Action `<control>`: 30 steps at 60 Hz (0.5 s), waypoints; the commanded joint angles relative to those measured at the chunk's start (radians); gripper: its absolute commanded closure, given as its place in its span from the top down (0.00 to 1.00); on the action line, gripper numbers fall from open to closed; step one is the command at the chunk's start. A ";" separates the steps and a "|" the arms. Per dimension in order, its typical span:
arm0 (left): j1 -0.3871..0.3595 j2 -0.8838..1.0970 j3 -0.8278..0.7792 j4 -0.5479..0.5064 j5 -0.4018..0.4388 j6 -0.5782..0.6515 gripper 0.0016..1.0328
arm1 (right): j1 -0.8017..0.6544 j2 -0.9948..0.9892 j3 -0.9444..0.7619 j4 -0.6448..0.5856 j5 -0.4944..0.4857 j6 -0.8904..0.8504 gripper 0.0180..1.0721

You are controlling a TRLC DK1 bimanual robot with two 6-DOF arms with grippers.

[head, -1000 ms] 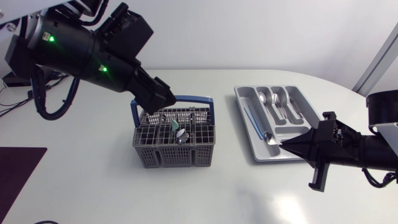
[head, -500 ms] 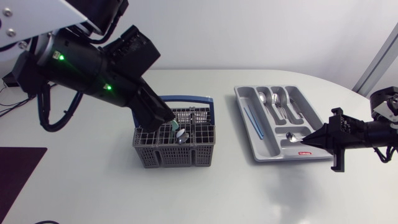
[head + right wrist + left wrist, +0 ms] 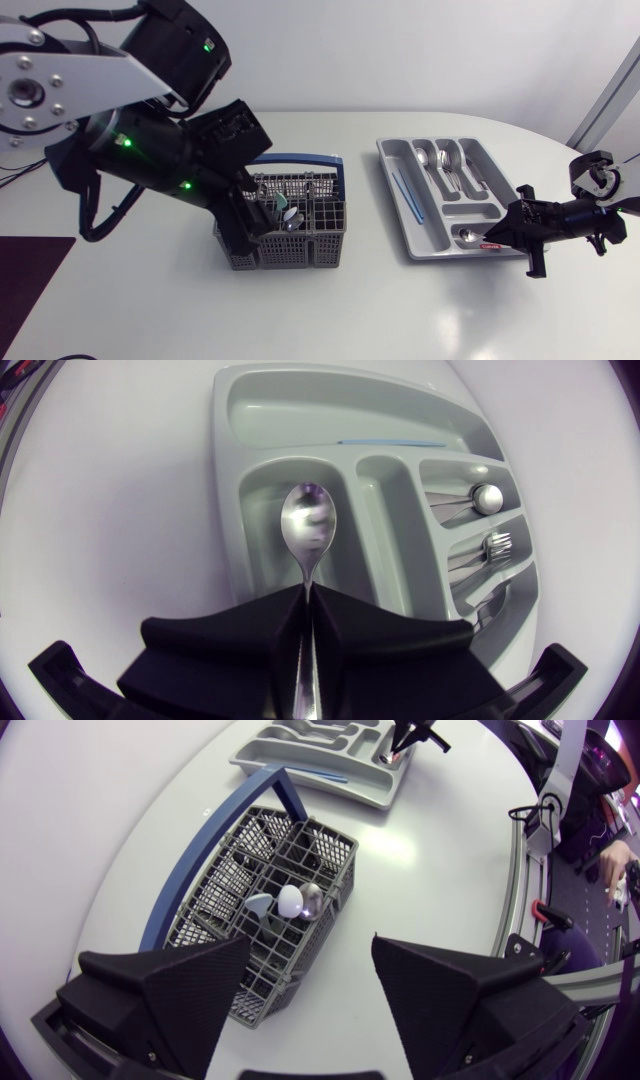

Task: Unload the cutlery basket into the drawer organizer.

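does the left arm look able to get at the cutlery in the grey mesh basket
Probably yes: the open left claw hangs right above the grey mesh basket, whose blue handle sits to one side of the upright cutlery.

The grey mesh cutlery basket (image 3: 283,240) stands upright left of the table's middle, its blue hoop handle (image 3: 300,157) raised; a few pieces (image 3: 290,902) stand in its middle cells, among them a pale teal end and two rounded steel bowls; the grey drawer organizer (image 3: 386,165) lies well apart to its right, slightly askew; a thin blue stick (image 3: 406,196) lies in its long side slot, spoons and forks (image 3: 447,165) in the parallel slots; a steel spoon (image 3: 306,535), its handle clamped in the right gripper (image 3: 306,594), has its bowl over the cross compartment.
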State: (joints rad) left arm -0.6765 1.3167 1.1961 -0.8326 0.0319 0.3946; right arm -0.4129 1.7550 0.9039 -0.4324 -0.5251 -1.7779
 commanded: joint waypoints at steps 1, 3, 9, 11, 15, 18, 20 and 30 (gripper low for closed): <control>-0.015 -0.013 -0.027 0.003 -0.023 0.032 0.84 | 0.008 0.008 -0.010 0.017 0.011 -0.032 0.40; -0.018 -0.011 -0.027 0.004 -0.024 0.033 0.84 | 0.008 0.003 -0.014 0.024 0.014 -0.031 0.44; -0.029 -0.010 -0.027 0.004 -0.036 0.027 0.86 | 0.006 -0.014 -0.016 0.032 0.017 -0.014 0.59; -0.031 -0.008 -0.024 0.004 -0.049 0.020 0.86 | 0.005 -0.020 -0.014 0.032 0.017 -0.005 0.62; -0.035 -0.004 -0.013 0.013 -0.078 -0.011 0.86 | 0.000 -0.048 -0.020 0.032 0.016 0.014 0.69; -0.043 -0.008 -0.015 0.013 -0.086 -0.026 0.86 | -0.003 -0.075 -0.036 0.029 0.013 0.020 0.71; -0.055 -0.014 -0.021 0.013 -0.098 -0.030 0.86 | -0.003 -0.097 -0.053 0.027 0.010 0.021 0.74; -0.098 -0.065 -0.078 0.041 -0.181 0.061 0.89 | 0.003 -0.204 -0.123 0.012 0.007 0.032 0.91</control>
State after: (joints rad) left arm -0.7643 1.2964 1.1637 -0.8062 -0.1314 0.4000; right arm -0.4137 1.6039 0.8326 -0.4080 -0.5156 -1.7542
